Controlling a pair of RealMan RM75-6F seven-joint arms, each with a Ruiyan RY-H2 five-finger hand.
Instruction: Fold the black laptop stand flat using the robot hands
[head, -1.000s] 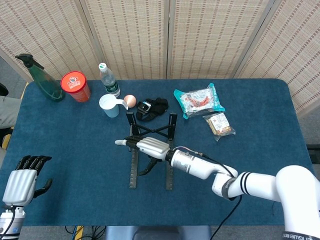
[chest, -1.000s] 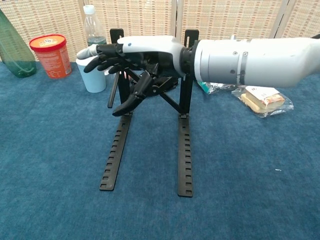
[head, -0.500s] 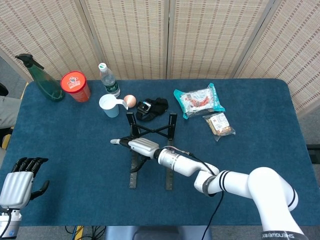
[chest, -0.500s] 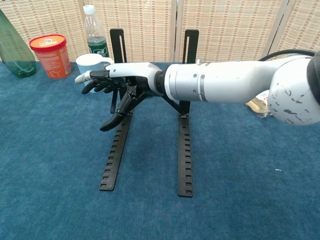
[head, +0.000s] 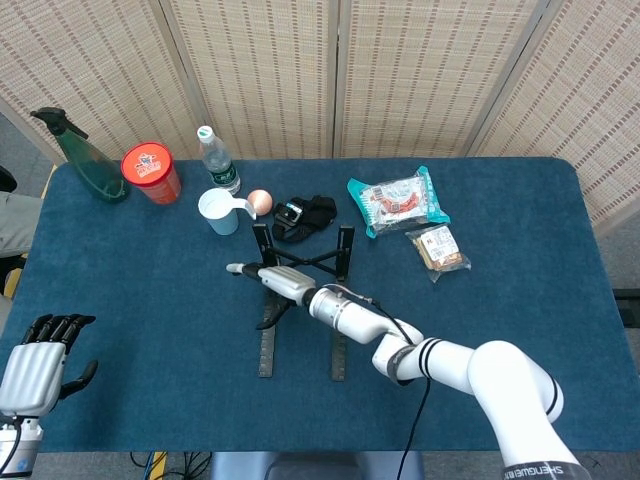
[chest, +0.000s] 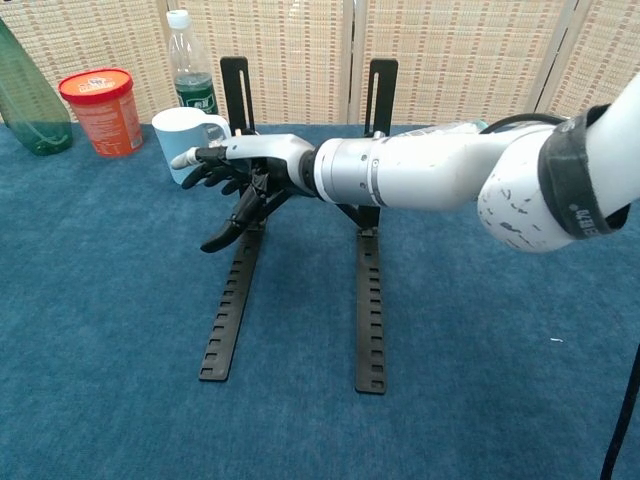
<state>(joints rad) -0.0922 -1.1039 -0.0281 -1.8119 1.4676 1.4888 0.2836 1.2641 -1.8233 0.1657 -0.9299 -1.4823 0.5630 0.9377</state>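
The black laptop stand (head: 338, 350) stands unfolded at the table's middle, with two slotted rails flat on the cloth, two uprights at the back and a cross brace between them. In the chest view its right rail (chest: 370, 300) runs toward me. My right hand (head: 270, 283) reaches across the stand at brace height, above the back of the left rail. Its fingers are spread and point left, and the thumb hangs down beside the left strut. In the chest view that hand (chest: 240, 172) holds nothing. My left hand (head: 35, 362) hovers off the near left table corner, fingers extended, far from the stand.
Along the back left stand a green spray bottle (head: 85, 160), a red tub (head: 150, 172), a water bottle (head: 217, 160), a white mug (head: 220, 212) and a small orange ball (head: 260, 200). A black strap bundle (head: 305, 215) lies behind the stand. Snack packs (head: 398, 200) lie at the back right.
My right hand has dropped from the top of the uprights to brace height and slid left over the left rail. The left hand has stayed at the same height. The stand has not moved.
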